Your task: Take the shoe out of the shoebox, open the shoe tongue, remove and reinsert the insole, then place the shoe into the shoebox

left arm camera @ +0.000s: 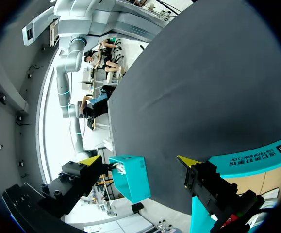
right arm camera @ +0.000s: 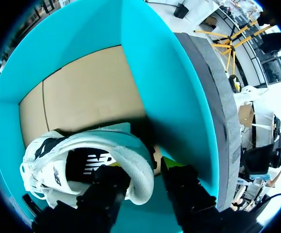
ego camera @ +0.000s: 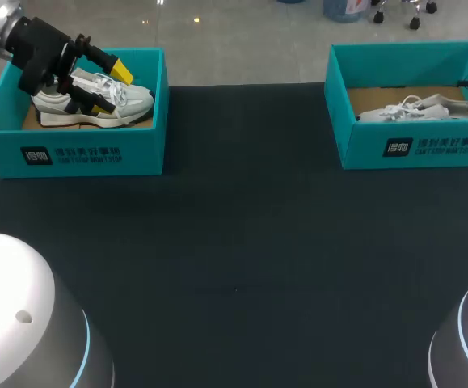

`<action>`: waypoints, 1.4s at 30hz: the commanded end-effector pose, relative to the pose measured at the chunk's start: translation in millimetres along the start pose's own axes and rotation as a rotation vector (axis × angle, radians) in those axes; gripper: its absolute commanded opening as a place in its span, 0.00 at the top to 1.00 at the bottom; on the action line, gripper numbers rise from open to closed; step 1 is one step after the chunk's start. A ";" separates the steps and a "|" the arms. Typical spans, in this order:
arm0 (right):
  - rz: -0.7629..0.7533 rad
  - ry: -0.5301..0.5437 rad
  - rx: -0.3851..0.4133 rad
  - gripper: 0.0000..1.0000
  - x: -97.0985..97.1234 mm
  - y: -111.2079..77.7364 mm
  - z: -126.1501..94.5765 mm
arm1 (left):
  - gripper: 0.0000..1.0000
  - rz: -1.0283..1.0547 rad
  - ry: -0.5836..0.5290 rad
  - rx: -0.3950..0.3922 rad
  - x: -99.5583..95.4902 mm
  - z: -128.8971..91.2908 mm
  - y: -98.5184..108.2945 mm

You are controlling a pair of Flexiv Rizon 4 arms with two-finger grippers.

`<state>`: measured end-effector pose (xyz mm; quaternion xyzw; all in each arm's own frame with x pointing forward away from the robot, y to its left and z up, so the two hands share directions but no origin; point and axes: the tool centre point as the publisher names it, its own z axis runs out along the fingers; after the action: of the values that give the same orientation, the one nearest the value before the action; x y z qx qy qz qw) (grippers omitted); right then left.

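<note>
Right claw point(right arm camera: 143, 167) is opening at the heel collar of the right shoe point(right arm camera: 88, 165), one finger inside and one outside, probably to release it in the right shoebox point(ego camera: 411, 147) at upper right. Left claw point(ego camera: 109, 89) hangs open over the left shoe point(ego camera: 130, 100), which lies in the left shoebox point(ego camera: 96, 153) at upper left.

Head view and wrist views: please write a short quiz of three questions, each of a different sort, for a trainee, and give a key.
1. True or false: both white shoes lie outside the boxes.
2. Multiple choice: the left pincer is A) open; B) shut on a shoelace; C) shut on an insole.
3. Fill in: on the table stand ___ teal shoeboxes.
Key: 1 false, the left shoe and the right shoe each lie in a box; 2 A; 3 two, the left shoebox and the right shoebox.
</note>
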<state>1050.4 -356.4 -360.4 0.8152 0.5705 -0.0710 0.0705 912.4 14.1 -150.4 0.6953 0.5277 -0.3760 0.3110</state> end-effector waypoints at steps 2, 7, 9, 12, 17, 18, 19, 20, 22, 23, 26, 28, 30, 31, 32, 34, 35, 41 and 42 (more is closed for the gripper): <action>0.003 0.006 -0.018 0.60 -0.4 -6.2 -13.4 | 0.00 0.001 0.003 0.000 0.0 -0.3 -0.7; -0.003 0.025 -0.054 0.57 -0.1 -10.1 -37.2 | 0.00 0.001 0.003 0.000 0.0 -0.3 -0.7; -0.006 0.029 -0.081 0.56 -1.4 -10.5 -48.5 | 0.00 0.001 0.003 0.000 0.0 -0.3 -0.7; -0.010 0.044 -0.114 0.55 -4.3 -11.2 -69.4 | 0.00 0.001 0.003 0.000 0.0 -0.3 -0.7; -0.023 0.097 -0.143 0.54 -6.8 -16.0 -102.2 | 0.00 0.001 0.003 0.000 0.0 -0.3 -0.7; -0.027 0.108 -0.146 0.53 -6.7 -17.7 -107.6 | 0.00 0.001 0.003 0.000 0.0 -0.3 -0.7; -0.030 0.116 -0.151 0.53 -6.4 -19.9 -112.9 | 0.00 0.001 0.003 0.000 0.0 -0.3 -0.7; -0.041 0.123 -0.153 0.53 -5.5 -22.2 -117.7 | 0.00 0.001 0.003 0.000 0.0 -0.3 -0.7; -0.053 0.153 -0.152 0.52 -3.8 -27.2 -126.7 | 0.00 0.001 0.003 0.000 0.0 -0.3 -0.7; -0.059 0.171 -0.145 0.50 -3.0 -29.5 -131.1 | 0.00 0.001 0.003 0.000 0.0 -0.3 -0.7; -0.074 0.216 -0.150 0.36 -0.3 -35.5 -142.6 | 0.00 0.001 0.003 0.000 0.0 -0.3 -0.7; -0.074 0.216 -0.150 0.00 -0.3 -35.5 -142.6 | 0.00 0.001 0.003 0.000 0.0 -0.3 -0.7; -0.074 0.216 -0.150 0.00 -0.3 -35.5 -142.6 | 0.00 0.001 0.003 0.000 0.0 -0.3 -0.7; -0.074 0.216 -0.150 0.00 -0.3 -35.5 -142.6 | 0.00 0.001 0.003 0.000 0.0 -0.3 -0.7; -0.074 0.216 -0.150 0.00 -0.3 -35.5 -142.6 | 0.00 0.001 0.003 0.000 0.0 -0.3 -0.7; -0.074 0.216 -0.150 0.00 -0.3 -35.5 -142.6 | 0.00 0.001 0.003 0.000 0.0 -0.3 -0.7; -0.074 0.216 -0.150 0.00 -0.3 -35.5 -142.6 | 0.00 0.001 0.003 0.000 0.0 -0.3 -0.7; -0.074 0.216 -0.150 0.00 -0.3 -35.5 -142.6 | 0.00 0.001 0.003 0.000 0.0 -0.3 -0.7; -0.074 0.216 -0.150 0.00 -0.3 -35.5 -142.6 | 0.00 0.001 0.003 0.000 0.0 -0.3 -0.7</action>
<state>1021.5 -316.2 -222.1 0.7889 0.6082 0.0577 0.0669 912.4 14.1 -150.4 0.6953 0.5277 -0.3760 0.3110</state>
